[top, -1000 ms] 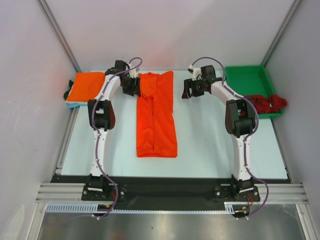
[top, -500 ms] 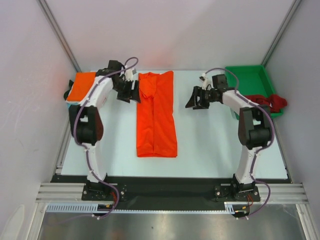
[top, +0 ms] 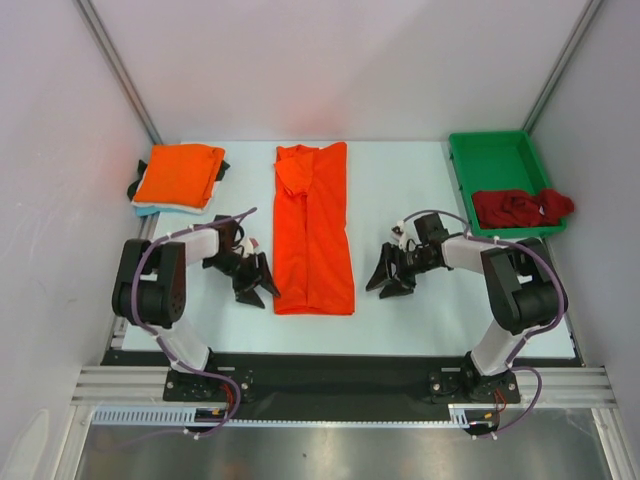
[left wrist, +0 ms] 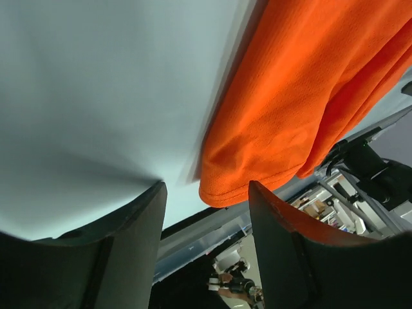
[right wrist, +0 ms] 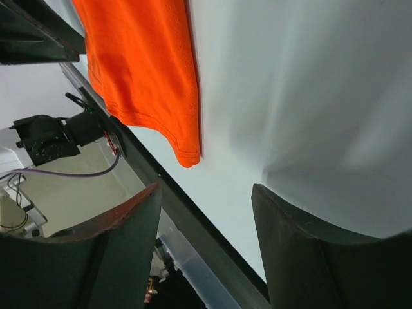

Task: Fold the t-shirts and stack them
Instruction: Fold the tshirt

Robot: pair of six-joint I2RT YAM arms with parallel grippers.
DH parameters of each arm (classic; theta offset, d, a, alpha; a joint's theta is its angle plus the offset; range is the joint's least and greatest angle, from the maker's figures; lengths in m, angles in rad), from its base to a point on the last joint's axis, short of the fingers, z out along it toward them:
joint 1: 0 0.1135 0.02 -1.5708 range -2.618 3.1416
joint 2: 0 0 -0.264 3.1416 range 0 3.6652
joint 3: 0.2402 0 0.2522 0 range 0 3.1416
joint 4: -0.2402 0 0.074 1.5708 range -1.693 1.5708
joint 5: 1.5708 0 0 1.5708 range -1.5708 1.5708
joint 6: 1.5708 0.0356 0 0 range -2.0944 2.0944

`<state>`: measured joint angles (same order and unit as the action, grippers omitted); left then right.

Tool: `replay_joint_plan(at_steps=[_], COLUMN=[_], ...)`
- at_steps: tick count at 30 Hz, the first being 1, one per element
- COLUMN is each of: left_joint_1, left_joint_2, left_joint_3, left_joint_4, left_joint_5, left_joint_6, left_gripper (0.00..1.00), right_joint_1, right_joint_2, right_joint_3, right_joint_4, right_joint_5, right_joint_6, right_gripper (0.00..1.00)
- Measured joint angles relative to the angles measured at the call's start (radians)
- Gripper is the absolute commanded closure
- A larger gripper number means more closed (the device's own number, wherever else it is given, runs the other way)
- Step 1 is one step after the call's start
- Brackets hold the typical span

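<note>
A long orange t-shirt (top: 313, 230), folded into a narrow strip, lies flat in the middle of the table. Its near hem corner shows in the left wrist view (left wrist: 283, 116) and in the right wrist view (right wrist: 145, 77). My left gripper (top: 256, 285) is open and empty, low by the strip's near left corner. My right gripper (top: 387, 278) is open and empty, low by the near right corner. A folded orange t-shirt (top: 178, 175) tops a stack at the back left, over a pale blue one (top: 146, 209). A dark red t-shirt (top: 520, 207) lies crumpled in the tray.
A green plastic tray (top: 497, 160) stands at the back right. Metal frame posts and white walls enclose the table on three sides. The table's dark front edge (top: 340, 355) runs just before the arm bases.
Both arms have swung from the far end of the orange strip down to its near end, one on each side. The strip lies as before.
</note>
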<state>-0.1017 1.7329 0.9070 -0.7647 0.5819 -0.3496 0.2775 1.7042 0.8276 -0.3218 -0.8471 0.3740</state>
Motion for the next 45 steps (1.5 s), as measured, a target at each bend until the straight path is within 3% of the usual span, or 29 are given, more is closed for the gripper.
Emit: replay_joint_plan(at_steps=[10, 20, 33, 41, 45], left_joint_1=[-0.061, -0.080, -0.088, -0.097, -0.106], left_joint_2=[-0.082, -0.084, -0.114, -0.114, -0.114], left_joint_3=[-0.102, -0.111, -0.150, -0.155, -0.158], left_joint_4=[0.140, 0.174, 0.190, 0.190, 0.196], left_joint_5=[0.032, 0.025, 0.016, -0.002, -0.011], left_joint_6=[-0.106, -0.129, -0.131, -0.130, -0.128], left_gripper=[0.39, 0.48, 0.54, 0.72, 0.81], right_joint_1=[0.138, 0.148, 0.213, 0.212, 0.221], right_joint_2=[0.008, 0.058, 0.137, 0.140, 0.152], right_joint_3=[-0.027, 0.010, 0.100, 0.100, 0.100], right_joint_4=[0.047, 0.027, 0.015, -0.003, -0.001], right_joint_5=[0.031, 0.061, 0.062, 0.066, 0.064], right_joint_6=[0.064, 0.115, 0.154, 0.161, 0.163], right_gripper=[0.41, 0.48, 0.48, 0.54, 0.64])
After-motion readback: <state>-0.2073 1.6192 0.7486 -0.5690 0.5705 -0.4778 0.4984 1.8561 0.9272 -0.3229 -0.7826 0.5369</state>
